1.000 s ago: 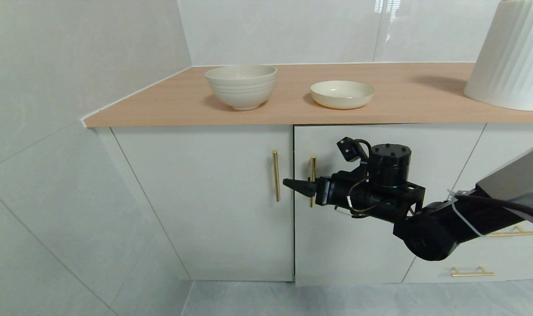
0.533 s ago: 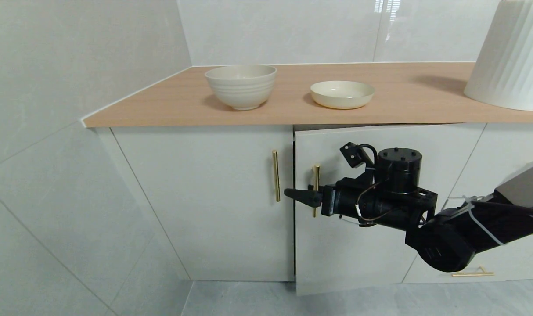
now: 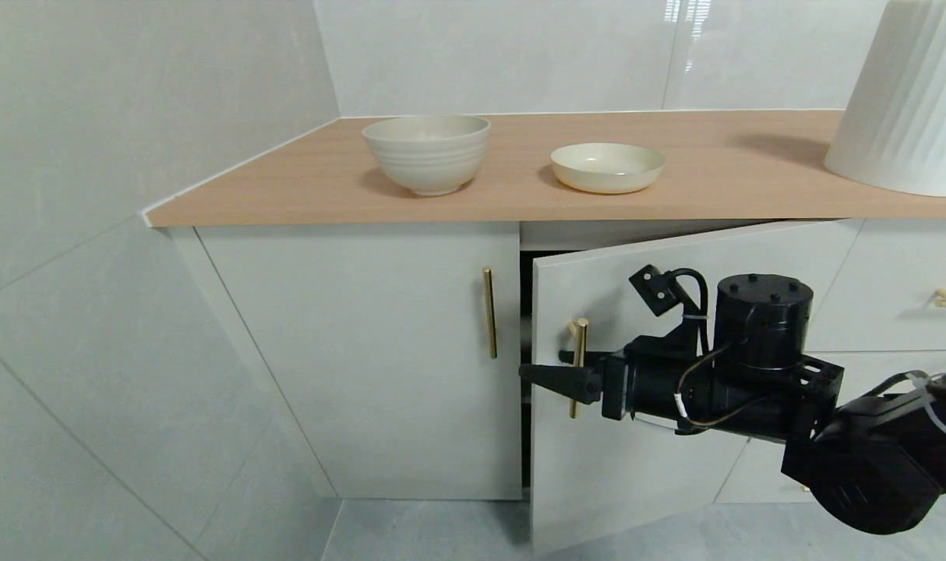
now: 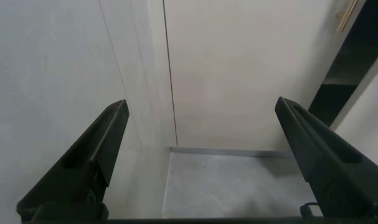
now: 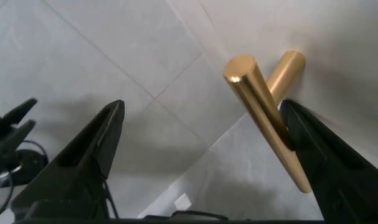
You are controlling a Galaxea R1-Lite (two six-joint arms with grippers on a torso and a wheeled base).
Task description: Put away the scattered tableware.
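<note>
Wooden worktop (image 3: 714, 187) carries a ribbed bowl (image 3: 427, 153) and shallow dish (image 3: 607, 167); below it, your right hand (image 3: 547, 366), released, hooks the brass handle (image 3: 578, 343) to pull the cabinet door (image 3: 637, 460) open for them.

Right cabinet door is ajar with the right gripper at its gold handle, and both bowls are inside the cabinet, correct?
No: the head view shows the ribbed bowl and the shallow bowl on the countertop. The right cabinet door is ajar, with the right gripper at its gold handle.
</note>
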